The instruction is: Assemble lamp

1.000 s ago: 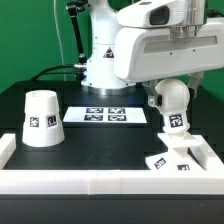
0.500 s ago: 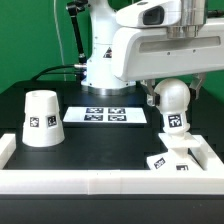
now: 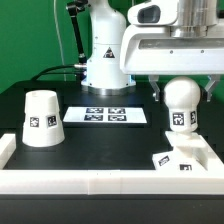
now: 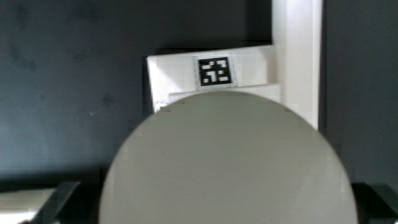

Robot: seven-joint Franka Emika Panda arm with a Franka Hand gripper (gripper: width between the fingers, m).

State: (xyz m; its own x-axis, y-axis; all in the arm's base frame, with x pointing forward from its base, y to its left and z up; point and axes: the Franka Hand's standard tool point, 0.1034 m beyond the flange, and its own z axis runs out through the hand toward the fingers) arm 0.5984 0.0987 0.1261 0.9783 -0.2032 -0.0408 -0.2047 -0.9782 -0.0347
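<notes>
**Bulb held over the base, shade standing apart**

The bulb (image 3: 180,108) is off the table, gripped near its rounded top, with its tag facing the exterior camera. It sits upright, directly above the base (image 3: 183,158). The pictures do not show whether its lower end touches the base. In the wrist view the bulb (image 4: 222,165) fills most of the frame as a pale oval. Beyond it, part of the base (image 4: 210,75) shows with one tag plainly visible.

The gripper (image 3: 182,92) has its jaws closed on the bulb, one dark finger (image 3: 158,93) on each side and pressed against it. In the wrist view the gripper (image 4: 217,203) shows only as dark fingertips (image 4: 54,203) at the two edges of the bulb.

The base lies at the exterior view's right, just beside the low white wall (image 3: 100,182) that rims the near side of the table (image 3: 110,145). In the wrist view a stretch of this wall (image 4: 295,40) runs right alongside the base.

The shade (image 3: 41,118) stands at the exterior view's left, wide end down and tag facing the camera, well apart from the bulb and base. Between shade and bulb, farther back, the marker board (image 3: 104,116) lies flat on the black table. The arm (image 3: 165,45) rises behind and above it, against a green backdrop (image 3: 30,35).
</notes>
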